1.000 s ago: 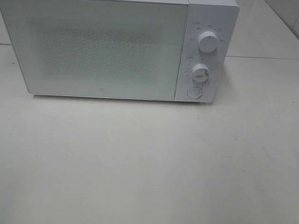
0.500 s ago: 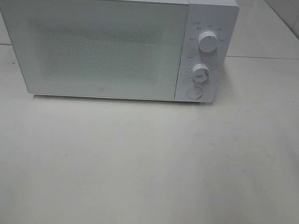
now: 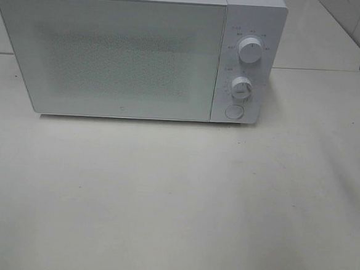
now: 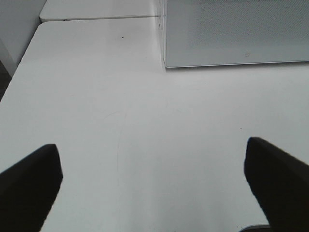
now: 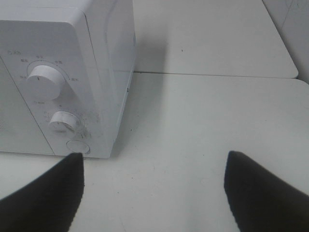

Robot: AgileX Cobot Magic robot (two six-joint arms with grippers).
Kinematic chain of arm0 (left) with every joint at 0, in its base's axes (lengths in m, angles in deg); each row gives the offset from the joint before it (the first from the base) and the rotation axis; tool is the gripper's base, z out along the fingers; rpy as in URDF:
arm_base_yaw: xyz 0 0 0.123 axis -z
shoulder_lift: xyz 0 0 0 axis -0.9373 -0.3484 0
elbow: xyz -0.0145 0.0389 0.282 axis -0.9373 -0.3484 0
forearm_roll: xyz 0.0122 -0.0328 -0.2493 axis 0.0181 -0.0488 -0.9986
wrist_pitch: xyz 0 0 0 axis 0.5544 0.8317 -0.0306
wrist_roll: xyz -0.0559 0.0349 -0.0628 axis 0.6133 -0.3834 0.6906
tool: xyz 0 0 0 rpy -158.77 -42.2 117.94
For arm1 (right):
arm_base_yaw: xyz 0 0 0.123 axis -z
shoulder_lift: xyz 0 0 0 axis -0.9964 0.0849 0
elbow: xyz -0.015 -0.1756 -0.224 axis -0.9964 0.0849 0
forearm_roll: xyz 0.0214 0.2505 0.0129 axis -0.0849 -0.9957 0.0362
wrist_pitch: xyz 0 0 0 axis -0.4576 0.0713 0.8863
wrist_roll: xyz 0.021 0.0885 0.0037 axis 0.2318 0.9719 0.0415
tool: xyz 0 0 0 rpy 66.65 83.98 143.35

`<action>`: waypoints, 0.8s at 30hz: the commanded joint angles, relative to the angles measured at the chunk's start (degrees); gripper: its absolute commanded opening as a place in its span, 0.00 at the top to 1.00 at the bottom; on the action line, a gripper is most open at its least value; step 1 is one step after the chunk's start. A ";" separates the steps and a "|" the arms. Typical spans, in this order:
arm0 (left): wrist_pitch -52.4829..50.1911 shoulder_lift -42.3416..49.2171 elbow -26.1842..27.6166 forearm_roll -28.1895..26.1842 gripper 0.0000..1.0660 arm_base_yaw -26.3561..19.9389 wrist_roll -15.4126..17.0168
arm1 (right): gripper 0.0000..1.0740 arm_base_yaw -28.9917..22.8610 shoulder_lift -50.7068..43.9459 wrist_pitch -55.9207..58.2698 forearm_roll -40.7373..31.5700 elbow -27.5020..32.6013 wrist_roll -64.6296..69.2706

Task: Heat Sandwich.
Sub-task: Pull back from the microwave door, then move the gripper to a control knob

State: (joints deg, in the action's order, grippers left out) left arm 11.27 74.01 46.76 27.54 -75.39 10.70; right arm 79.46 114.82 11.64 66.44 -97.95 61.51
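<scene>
Oddly, we see no sandwich, the microwave (image 3: 111,56) on the desk (image 3: 175,209) is shut, left jaws and right jaws hang spread and empty, and we judge soft, light bread wants lifting from beneath, not squeezing.

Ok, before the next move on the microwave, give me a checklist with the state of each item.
1. Sandwich located: cannot tell; none shows in any view, and the shut door hides the inside.
2. Door open: not ok, it is shut.
3. Left gripper open and empty: ok.
4. Right gripper open and empty: ok.
5. Button in the right wrist view: ok, it sits below the knobs.
</scene>
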 commanded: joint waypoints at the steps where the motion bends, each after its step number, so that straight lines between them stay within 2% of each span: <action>1: -0.46 1.55 -0.17 -0.23 0.08 -0.23 0.29 | 0.29 0.23 4.41 -6.42 0.06 -0.11 0.46; 9: -0.46 1.55 -0.17 -0.23 0.08 -0.23 0.29 | 0.29 0.23 11.52 -17.36 0.06 -0.06 0.00; 14: -0.46 1.55 -0.17 -0.23 0.08 -0.23 0.29 | 0.29 -2.64 16.04 -23.15 -0.97 -0.06 -4.53; 19: -0.46 1.55 -0.17 -0.23 0.08 -0.23 0.29 | 0.29 -7.28 20.63 -28.19 -10.60 -0.06 -12.38; 20: -0.46 1.55 -0.17 -0.23 0.08 -0.23 0.29 | 0.29 -9.51 22.35 -30.31 -15.36 -0.06 -15.36; 21: -0.46 1.55 -0.17 -0.23 0.08 -0.23 0.29 | 0.29 -9.51 22.35 -30.31 -15.36 -0.06 -15.36; 24: -0.46 1.55 -0.17 -0.23 0.08 -0.23 0.29 | 0.29 -13.29 24.87 -34.49 -21.83 -0.06 -20.05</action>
State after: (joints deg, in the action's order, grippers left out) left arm 11.27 74.01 46.76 27.54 -75.39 10.70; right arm 66.51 139.80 -21.02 46.16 -97.95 43.17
